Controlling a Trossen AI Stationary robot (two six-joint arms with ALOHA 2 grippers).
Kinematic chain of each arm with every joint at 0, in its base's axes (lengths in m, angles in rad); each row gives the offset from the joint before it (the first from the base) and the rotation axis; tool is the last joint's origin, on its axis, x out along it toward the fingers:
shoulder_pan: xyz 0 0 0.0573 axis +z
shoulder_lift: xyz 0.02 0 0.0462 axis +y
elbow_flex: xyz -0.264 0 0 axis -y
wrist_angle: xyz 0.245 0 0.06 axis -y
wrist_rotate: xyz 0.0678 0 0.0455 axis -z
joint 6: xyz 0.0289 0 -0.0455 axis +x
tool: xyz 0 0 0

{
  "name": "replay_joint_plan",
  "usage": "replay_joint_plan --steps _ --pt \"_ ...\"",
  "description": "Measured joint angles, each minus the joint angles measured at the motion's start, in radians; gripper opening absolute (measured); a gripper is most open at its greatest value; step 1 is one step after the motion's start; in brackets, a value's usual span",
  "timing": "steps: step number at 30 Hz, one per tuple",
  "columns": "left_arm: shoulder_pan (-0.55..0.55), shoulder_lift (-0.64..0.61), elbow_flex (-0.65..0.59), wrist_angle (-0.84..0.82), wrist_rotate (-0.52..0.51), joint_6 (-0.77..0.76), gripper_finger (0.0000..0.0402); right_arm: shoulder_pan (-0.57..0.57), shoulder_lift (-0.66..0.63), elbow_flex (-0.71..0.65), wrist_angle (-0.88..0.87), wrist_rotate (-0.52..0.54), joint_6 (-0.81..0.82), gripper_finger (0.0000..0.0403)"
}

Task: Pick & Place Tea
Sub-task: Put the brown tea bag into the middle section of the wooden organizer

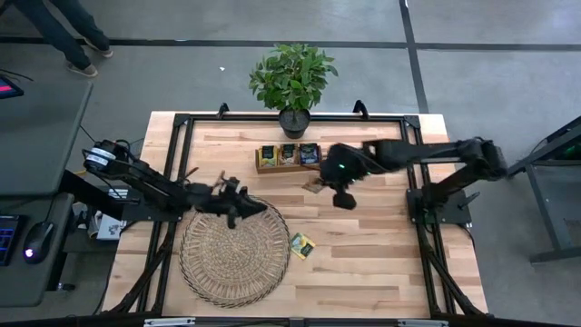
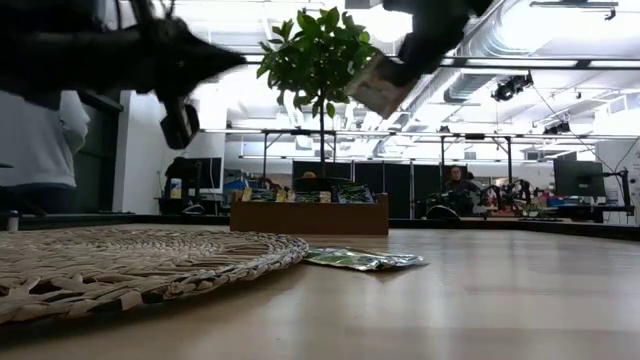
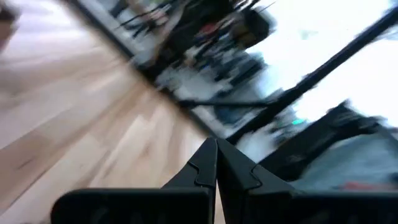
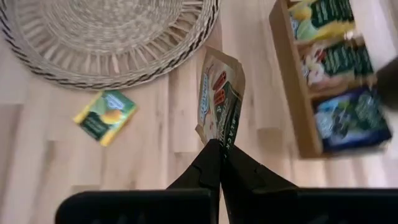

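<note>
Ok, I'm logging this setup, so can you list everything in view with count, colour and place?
Wicker mat: one, tan, table's front left.
Tea sachet: one, yellow-green, flat beside the mat.
Held sachet: one, pale with dark edge, in the right gripper.
Wooden tray: one, brown, three compartments holding sachets, near the plant.
Plant: one, green, dark pot, table's far edge.
People: at least two, one near the table at left, one seated in the background.
Left gripper: shut, empty, over the mat's edge.
Right gripper: shut on the sachet, raised.
</note>
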State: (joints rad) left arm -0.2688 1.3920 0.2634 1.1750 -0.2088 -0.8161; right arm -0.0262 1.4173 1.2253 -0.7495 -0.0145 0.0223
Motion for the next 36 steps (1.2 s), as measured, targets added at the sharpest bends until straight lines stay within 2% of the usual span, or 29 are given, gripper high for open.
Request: replay_joint_plan --steps 3,7,11,19,24,36 --pt "0.028 -0.006 -0.059 0.137 0.049 0.000 0.0001 -0.046 0.107 0.112 -0.069 -0.029 -0.110 0.0000" --pt "0.063 -0.004 -0.087 0.192 0.142 -0.001 0.0001 -0.089 0.279 0.284 -0.195 -0.039 -0.228 0.0000" --pt "0.073 -0.004 -0.087 0.190 0.200 0.014 0.0001 -0.130 0.431 0.448 -0.275 -0.037 -0.319 0.0000" --pt "0.072 -0.004 -0.087 0.186 0.228 0.033 0.0001 -0.198 0.669 0.720 -0.365 0.045 -0.419 0.0000" --pt "0.072 -0.004 -0.087 0.186 0.226 0.034 0.0001 -0.236 0.746 0.796 -0.368 0.096 -0.488 0.0000" --pt "0.072 -0.004 -0.087 0.184 0.218 0.026 0.0001 -0.303 0.777 0.800 -0.354 0.086 -0.554 0.0000"
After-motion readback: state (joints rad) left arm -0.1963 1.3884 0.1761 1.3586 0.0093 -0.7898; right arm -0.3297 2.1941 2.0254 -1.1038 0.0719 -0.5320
